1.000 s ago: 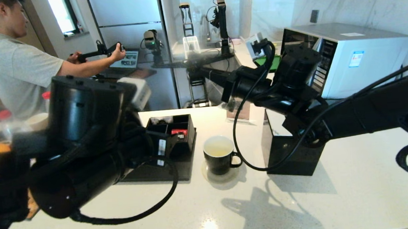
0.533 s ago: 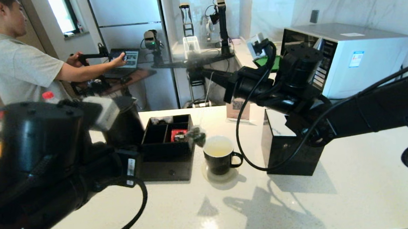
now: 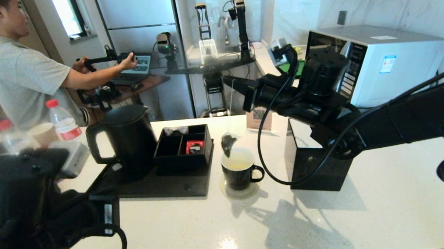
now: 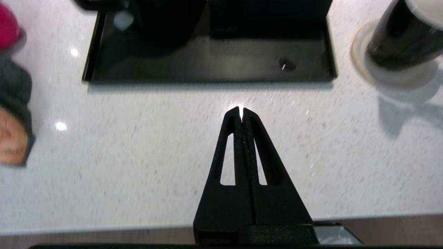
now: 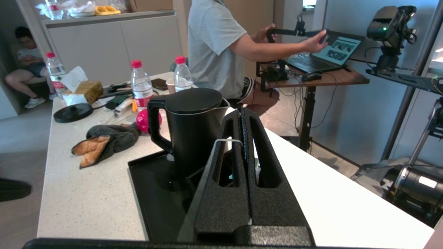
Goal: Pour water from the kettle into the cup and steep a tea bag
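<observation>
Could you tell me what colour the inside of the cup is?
White inside the cup; the head view shows it best.

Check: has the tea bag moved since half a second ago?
Yes. The tea bag swung rightward from beside the organiser box to just above the cup.

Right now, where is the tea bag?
In the head view the tea bag hangs on its string from the right gripper, just above the cup, right of the black tray.
</observation>
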